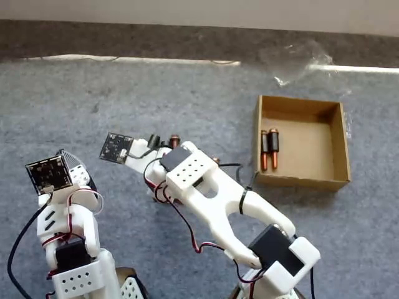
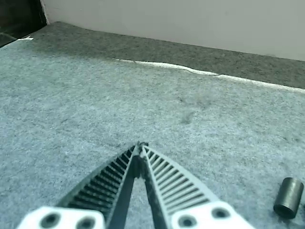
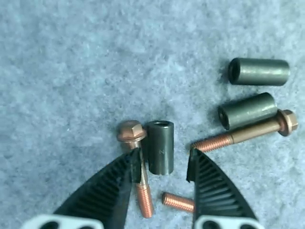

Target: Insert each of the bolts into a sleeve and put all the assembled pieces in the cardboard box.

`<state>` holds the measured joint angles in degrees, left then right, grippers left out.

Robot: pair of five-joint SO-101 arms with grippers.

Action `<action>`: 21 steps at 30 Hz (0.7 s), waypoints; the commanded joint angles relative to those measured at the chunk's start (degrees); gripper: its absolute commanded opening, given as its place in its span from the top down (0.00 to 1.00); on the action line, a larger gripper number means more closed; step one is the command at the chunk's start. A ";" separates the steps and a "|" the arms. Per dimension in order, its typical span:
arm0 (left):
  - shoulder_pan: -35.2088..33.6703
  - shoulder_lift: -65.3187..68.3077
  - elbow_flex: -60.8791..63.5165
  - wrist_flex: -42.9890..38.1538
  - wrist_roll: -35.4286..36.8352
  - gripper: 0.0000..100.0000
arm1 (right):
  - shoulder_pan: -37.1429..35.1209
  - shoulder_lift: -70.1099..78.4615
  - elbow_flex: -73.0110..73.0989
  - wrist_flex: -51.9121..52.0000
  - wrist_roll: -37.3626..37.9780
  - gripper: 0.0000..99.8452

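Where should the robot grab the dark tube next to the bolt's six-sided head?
Around its middle, from straight above. The tube lies flat between the fingers of the open right hand, round sides facing them. The bolt lies close against one side, so a finger probably has to slip between.

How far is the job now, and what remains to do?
Done: two assembled pieces lie in the cardboard box. In hand: nothing is gripped yet; the right gripper is open around a loose sleeve beside a bolt. Remaining: other sleeves and bolts lie unassembled nearby. The left gripper is shut and empty.
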<state>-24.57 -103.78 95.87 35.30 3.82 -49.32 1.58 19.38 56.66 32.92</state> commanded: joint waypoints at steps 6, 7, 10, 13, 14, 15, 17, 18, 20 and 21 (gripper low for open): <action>-0.48 -1.01 1.27 0.00 -0.09 0.99 | -0.48 2.68 -0.66 0.40 3.25 0.86; -0.48 -1.01 1.27 0.00 -0.09 0.99 | -0.40 3.47 -0.84 0.40 3.25 0.86; -0.48 -1.01 1.27 0.00 -0.09 0.99 | -0.40 5.41 -0.84 0.40 3.16 0.86; -0.40 -1.01 1.27 0.00 -0.09 0.99 | -0.40 7.43 -0.92 0.31 3.34 0.86; -0.40 -1.01 1.27 0.00 -0.09 0.99 | -0.40 7.96 -0.92 0.31 3.34 0.86; -0.40 -1.01 1.27 0.00 -0.09 0.99 | -0.40 8.48 -0.92 0.31 3.34 0.86; -0.40 -1.01 1.27 0.00 -0.09 0.99 | -0.48 8.92 -1.01 -0.13 3.34 0.86; -0.40 -1.01 1.27 0.00 -0.09 0.99 | -0.48 8.92 -1.01 -1.10 3.34 0.86; -0.40 -1.01 1.27 0.00 -0.09 0.99 | -0.40 9.01 -1.01 -2.24 3.34 0.86; -0.40 -1.01 1.27 0.00 -0.09 0.99 | -0.40 9.01 -1.01 -2.42 3.34 0.86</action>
<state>-24.57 -103.78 95.87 35.30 3.82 -49.41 10.46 19.21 56.04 35.47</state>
